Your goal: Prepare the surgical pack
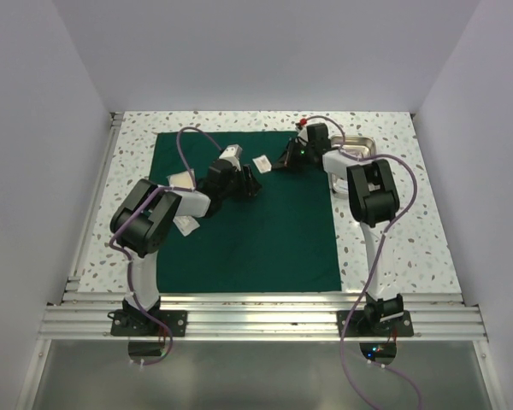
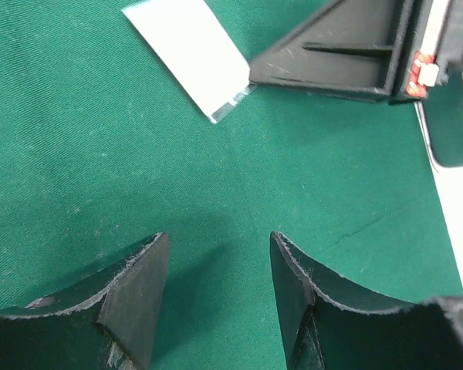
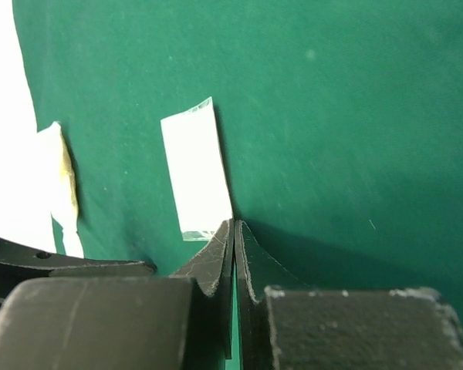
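Right jaws shut against white strip (image 3: 194, 169); left jaws half-open over green sheet (image 2: 216, 185).

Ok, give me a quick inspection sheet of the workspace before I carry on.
Surface: white speckled tabletop, no spills seen.
Job's things: dark green fabric sheet, spread flat, unfolded.
Clutter: small white paper slip on sheet; shiny steel tray beside its far right corner.
Grippers: left gripper open above sheet; right gripper shut at slip's corner, hold unclear.
Cables: purple cables looping off both arms.
Surroundings: white walls; aluminium rails at near edge.
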Tool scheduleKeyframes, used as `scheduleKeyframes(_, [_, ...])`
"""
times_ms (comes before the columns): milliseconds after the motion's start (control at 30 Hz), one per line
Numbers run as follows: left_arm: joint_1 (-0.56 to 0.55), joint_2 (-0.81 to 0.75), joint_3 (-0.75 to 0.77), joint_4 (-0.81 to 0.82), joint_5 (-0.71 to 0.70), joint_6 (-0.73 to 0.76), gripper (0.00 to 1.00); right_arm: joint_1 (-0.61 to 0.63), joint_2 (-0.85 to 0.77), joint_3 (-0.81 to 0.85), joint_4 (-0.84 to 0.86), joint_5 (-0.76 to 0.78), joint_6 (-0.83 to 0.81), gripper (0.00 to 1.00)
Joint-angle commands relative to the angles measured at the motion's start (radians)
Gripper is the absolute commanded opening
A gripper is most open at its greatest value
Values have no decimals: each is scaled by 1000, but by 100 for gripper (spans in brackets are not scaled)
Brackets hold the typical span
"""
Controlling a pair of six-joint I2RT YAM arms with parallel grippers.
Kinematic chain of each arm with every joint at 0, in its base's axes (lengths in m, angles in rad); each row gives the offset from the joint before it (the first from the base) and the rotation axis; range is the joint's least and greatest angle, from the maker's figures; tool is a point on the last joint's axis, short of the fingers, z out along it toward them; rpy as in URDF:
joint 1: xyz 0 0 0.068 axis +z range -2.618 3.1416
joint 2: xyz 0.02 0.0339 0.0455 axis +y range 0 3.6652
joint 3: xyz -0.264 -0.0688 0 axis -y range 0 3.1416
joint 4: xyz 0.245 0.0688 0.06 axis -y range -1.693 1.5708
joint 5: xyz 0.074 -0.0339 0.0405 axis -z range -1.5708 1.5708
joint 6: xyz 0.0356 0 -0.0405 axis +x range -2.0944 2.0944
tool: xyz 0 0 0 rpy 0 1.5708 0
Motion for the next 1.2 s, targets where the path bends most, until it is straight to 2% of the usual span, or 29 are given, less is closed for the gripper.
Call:
scheduleKeyframes(0, [-5,-3,22,9,-11,14,59,-28,-142,-82,124,33,49,0])
scheduleKeyframes(167, [-5,-11,13,15,-15,11,58,-106,-335,-313,274,84,116,0])
scheduleKeyframes(267, [-5,-13,13,17,-11,9,58,-163,-436,-427,306,107,126,0])
scheduleKeyframes(467, [-4,-16,14,15,-9,6,58,-290,-564,-536,245,157,136,0])
scheduleKeyframes(500, [-4,-16,13,15,-9,6,58,-316,-584,-559,246,204,143,0])
scheduleKeyframes(633, [-5,-20,11,14,-11,8,58,-350,-683,-686,267,321,141,0])
scheduleKeyframes(933, [-5,-19,-2,28,-11,0,58,-370,-777,-740,104,458,86,2])
scheduleKeyframes(967, [-4,-28,-6,34,-17,2,58,-370,-782,-742,78,487,83,14])
scheduleKeyframes(1000, [-5,-31,-10,37,-20,2,58,-370,-788,-743,72,495,74,38])
scheduleKeyframes(1033, [-4,-34,-13,37,-24,2,58,-370,-809,-748,69,504,72,48])
scheduleKeyframes(1100, [-5,-43,-16,37,-28,8,58,-369,-838,-758,84,521,60,55])
scheduleKeyframes(1167, [-8,-63,-22,34,-41,17,58,-358,-881,-755,87,519,40,57])
